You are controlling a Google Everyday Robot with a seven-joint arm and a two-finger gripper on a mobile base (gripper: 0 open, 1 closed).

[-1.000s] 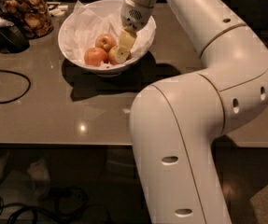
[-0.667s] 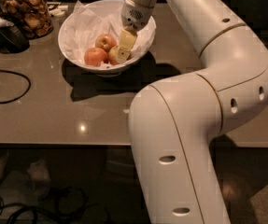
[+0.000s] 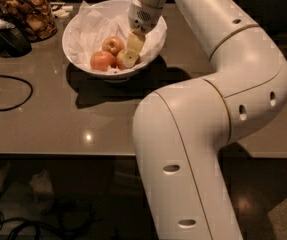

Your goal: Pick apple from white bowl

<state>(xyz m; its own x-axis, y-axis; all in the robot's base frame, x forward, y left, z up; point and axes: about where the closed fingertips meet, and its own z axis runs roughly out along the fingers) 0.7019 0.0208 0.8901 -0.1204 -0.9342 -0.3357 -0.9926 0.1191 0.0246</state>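
Note:
The white bowl (image 3: 80, 31), lined with crumpled white paper, stands at the back of the grey table. Three apples lie in it. The yellow-golden apple (image 3: 121, 60) is at the right and partly hidden by my gripper. A pink-red apple (image 3: 102, 61) lies left of it, and an orange-red apple (image 3: 113, 44) lies behind. My gripper (image 3: 130, 55) reaches down into the bowl from the right rim and sits right against the golden apple, which rests on the paper.
A glass jar of brown snacks (image 3: 28, 14) and a dark appliance (image 3: 0, 34) stand at the back left. A black cable (image 3: 8, 91) loops on the table's left side. My white arm (image 3: 218, 84) spans the table's right half.

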